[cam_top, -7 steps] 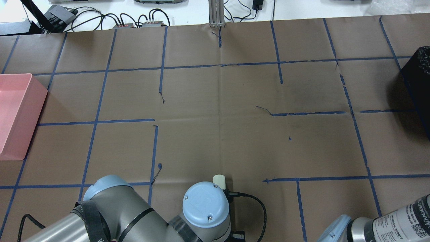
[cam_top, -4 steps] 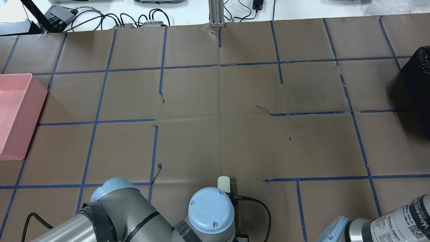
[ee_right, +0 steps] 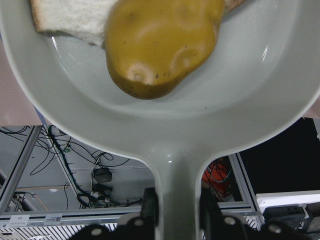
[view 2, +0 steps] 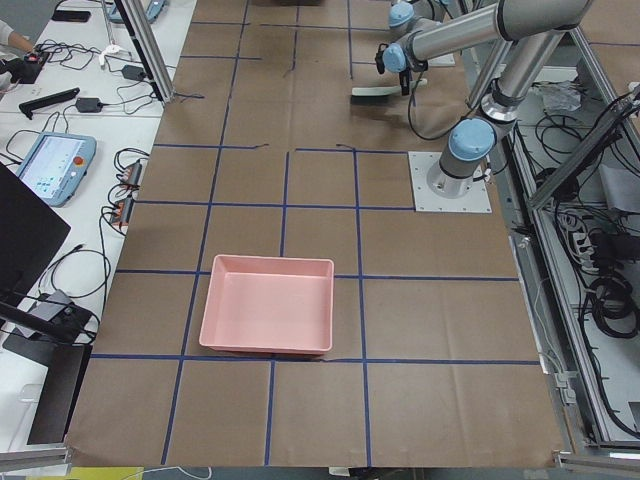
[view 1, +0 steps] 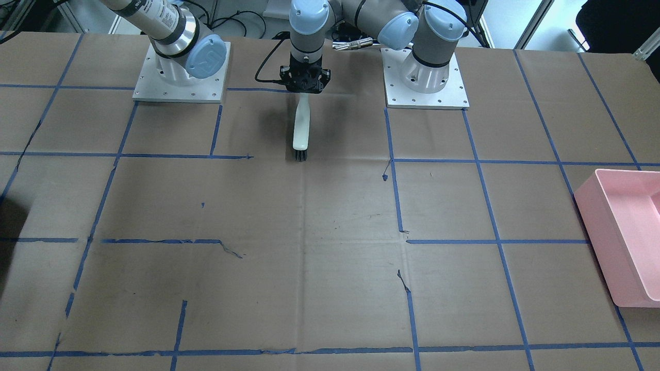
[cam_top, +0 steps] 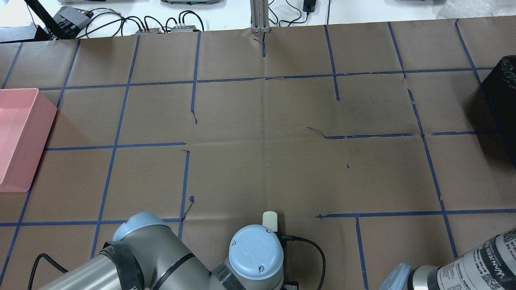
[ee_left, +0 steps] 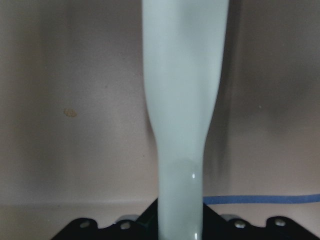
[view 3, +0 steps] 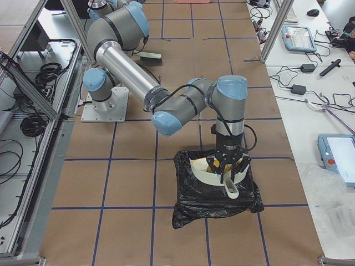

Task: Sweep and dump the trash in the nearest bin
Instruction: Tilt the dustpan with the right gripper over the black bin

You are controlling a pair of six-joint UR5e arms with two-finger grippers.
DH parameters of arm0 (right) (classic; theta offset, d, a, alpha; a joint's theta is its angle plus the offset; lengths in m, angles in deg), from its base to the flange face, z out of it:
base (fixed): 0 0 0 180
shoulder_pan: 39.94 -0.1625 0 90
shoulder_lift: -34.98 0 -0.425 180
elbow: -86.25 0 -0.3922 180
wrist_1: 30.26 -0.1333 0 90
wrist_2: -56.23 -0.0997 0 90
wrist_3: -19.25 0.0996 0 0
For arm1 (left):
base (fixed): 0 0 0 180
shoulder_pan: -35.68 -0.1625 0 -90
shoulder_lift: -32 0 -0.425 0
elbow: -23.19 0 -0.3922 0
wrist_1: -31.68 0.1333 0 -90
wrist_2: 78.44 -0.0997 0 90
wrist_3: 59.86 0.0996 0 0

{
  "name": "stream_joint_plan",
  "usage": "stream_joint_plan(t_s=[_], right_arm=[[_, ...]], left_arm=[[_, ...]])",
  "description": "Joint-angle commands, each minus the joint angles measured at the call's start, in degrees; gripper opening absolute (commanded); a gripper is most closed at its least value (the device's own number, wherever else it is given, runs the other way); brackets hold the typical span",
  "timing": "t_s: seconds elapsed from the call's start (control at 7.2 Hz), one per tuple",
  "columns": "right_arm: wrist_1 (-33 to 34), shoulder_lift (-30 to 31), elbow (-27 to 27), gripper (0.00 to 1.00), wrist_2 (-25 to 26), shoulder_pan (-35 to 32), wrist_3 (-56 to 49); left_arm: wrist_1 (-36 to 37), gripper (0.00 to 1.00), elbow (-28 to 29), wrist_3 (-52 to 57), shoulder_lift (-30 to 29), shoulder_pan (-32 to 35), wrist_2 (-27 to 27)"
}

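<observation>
Plenty of open room: the brown worktop [cam_top: 258, 161] runs open from the pink bin [cam_top: 40, 137] at the left edge of the overhead view to the black bin bag [cam_top: 502, 104] at its right edge. The left pincer [view 1: 305, 85] is clamped on the brush [view 1: 301, 129] handle, top middle of the front view near the arm bases, and versus a second ago its wrist cap and the brush tip have slid slightly right and down in the overhead shot. The right pincer [ee_right: 177, 212] is squeezed on the dustpan [ee_right: 170, 130] handle over the bag's open top, potato [ee_right: 160, 45] and bread [ee_right: 70, 17] sitting in the pan.
</observation>
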Motion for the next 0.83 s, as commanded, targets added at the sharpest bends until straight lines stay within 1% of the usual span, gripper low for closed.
stream_joint_plan(t_s=[0.0, 0.14, 0.28, 0.42, 0.56, 0.69], right_arm=[[7.39, 0.23, 3.89, 0.02, 4.29, -1.16, -0.05], [9.77, 0.41, 5.74, 0.02, 4.92, -1.16, -0.31], [11.1, 0.5, 6.54, 0.02, 5.54, -1.25, -0.31], [12.16, 0.24, 6.9, 0.02, 7.2, -1.68, -0.31], [13.83, 0.5, 8.2, 0.02, 8.78, -1.86, -0.4], [16.37, 0.59, 9.78, 0.02, 9.14, -1.95, -0.49]], left_arm=[[0.0, 0.46, 0.18, 0.07, -0.42, 0.0, -0.07], [0.0, 0.52, 0.18, 0.16, -0.69, 0.0, -0.07], [0.0, 0.56, 0.18, 0.25, -0.78, 0.0, -0.07], [0.0, 0.57, 0.18, 0.25, -0.78, 0.0, -0.07], [0.0, 0.59, 0.26, 0.16, -0.69, 0.0, -0.07], [0.79, 0.7, 0.27, 0.6, -0.08, 0.0, -0.16]])
